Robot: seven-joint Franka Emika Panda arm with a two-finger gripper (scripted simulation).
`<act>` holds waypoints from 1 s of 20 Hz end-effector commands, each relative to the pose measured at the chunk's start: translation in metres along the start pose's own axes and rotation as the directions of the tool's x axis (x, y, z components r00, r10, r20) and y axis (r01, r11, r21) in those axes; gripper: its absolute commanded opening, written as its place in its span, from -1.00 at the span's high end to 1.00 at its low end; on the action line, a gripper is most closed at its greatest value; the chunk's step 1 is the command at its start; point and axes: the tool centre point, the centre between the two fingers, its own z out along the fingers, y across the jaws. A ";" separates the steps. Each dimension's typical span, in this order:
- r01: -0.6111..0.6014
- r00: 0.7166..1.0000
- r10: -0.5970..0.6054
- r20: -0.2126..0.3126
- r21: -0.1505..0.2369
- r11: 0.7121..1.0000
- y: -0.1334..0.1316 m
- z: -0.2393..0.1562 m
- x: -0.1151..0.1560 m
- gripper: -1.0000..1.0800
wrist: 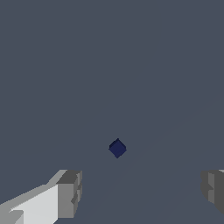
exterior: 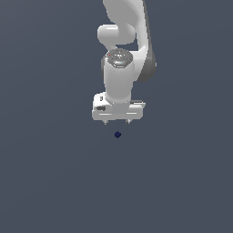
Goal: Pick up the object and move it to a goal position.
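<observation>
The object (exterior: 118,134), a tiny dark navy-blue blob, sits alone on the plain grey bench (exterior: 50,182), just below the tool (exterior: 117,121) in the exterior view and apart from it. In the wrist view the object (wrist: 117,148) shows faceted edges, almost cube-like, and lies ahead of the gap between the two grey fingertips (wrist: 70,194), touching neither. The tool (wrist: 140,192) is spread wide, holding nothing. Above it rises the white arm (exterior: 120,77).
</observation>
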 end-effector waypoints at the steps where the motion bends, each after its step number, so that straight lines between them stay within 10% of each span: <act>1: 0.000 1.000 0.000 0.000 0.000 1.000 0.000 0.000 0.000 -0.92; 20: 0.022 1.000 -0.022 -0.006 -0.033 0.999 0.026 -0.002 0.003 -0.92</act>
